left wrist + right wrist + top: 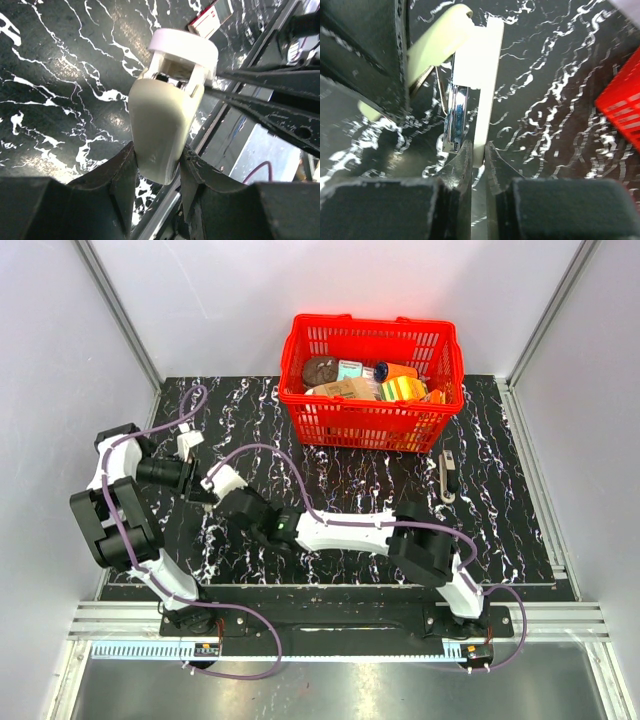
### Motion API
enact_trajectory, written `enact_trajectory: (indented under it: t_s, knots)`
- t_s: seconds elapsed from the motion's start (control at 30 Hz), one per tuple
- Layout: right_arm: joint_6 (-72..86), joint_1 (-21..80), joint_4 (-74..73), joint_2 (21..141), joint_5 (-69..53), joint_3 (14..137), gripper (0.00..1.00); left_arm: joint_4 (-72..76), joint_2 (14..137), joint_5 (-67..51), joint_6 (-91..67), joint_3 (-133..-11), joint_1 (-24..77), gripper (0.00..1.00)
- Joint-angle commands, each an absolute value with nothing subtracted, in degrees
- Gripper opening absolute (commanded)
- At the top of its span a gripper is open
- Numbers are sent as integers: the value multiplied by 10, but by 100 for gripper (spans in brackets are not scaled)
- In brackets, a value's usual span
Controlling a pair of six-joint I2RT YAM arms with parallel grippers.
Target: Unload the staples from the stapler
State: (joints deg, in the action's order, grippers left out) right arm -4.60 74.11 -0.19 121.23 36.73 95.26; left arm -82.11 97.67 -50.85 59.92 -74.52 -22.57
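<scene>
The stapler [222, 480] hangs above the mat, hinged open between my two grippers. My left gripper [157, 165] is shut on its cream top cover [162, 130], with the white base [182, 45] beyond it. My right gripper [478, 155] is shut on the thin end of that white base [482, 75]. The chrome magazine [456, 115] stands apart from the base, just left of my right fingers. The cream cover [437, 42] leans away to the left. Whether staples lie in the magazine cannot be made out. In the top view my right gripper [236, 496] meets my left gripper [198, 485] at the stapler.
A red basket [440, 345] full of groceries stands at the back of the black marbled mat [330, 480]. A small tan and grey tool [447, 477] lies on the mat right of the arms. White walls close in both sides.
</scene>
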Motion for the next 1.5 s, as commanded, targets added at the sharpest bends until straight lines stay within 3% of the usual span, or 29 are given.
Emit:
enact_trajectory:
  t_s: [0.0,0.1,0.27,0.37,0.63,0.9,1.0,1.1,1.2,1.3,1.4,1.47]
  knots:
    - [146,745,35,1168,250,1003,0,-738,989,-575,557,-763,-220,14]
    - [216,730,40,1170,194,1000,2,-710,986,-560,536,-745,-219,14]
    - [248,727,57,1164,159,979,40,-630,978,-490,474,-719,-219,10]
    - [245,725,63,1140,168,949,51,-572,976,-418,423,-710,-218,6]
    - [252,692,44,1010,259,832,58,-435,930,-195,352,-659,-163,4]
    - [357,547,-186,867,293,728,65,-403,925,-50,349,-612,-41,5]
    - [373,499,-268,823,335,699,78,-375,926,13,338,-594,-15,11]
    - [440,449,-342,771,373,681,99,-339,928,64,334,-574,-4,20]
    - [473,419,-404,731,398,667,99,-332,942,79,327,-570,14,30]
    - [473,391,-429,701,380,653,100,-341,947,67,323,-566,15,51]
    - [475,335,-460,693,334,643,100,-353,936,51,328,-556,15,65]
    - [468,270,-474,699,273,634,99,-364,912,39,324,-549,15,67]
